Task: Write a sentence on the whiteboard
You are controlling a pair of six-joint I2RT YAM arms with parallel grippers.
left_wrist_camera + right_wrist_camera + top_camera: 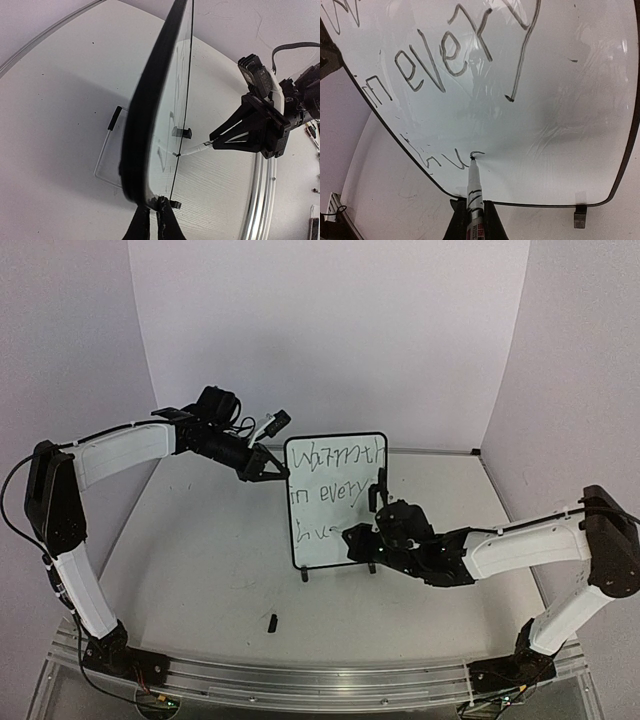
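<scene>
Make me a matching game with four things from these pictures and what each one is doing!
Things:
1. marker
2. whiteboard
3. small black piece
4. word "every"

States:
A. lying on the table, in front of the board
B. standing upright, edge pinched by the left jaws
C. written in the middle line
D. held by the right jaws, tip touching the board

Pairs: 1-D, 2-B, 3-A, 4-C
</scene>
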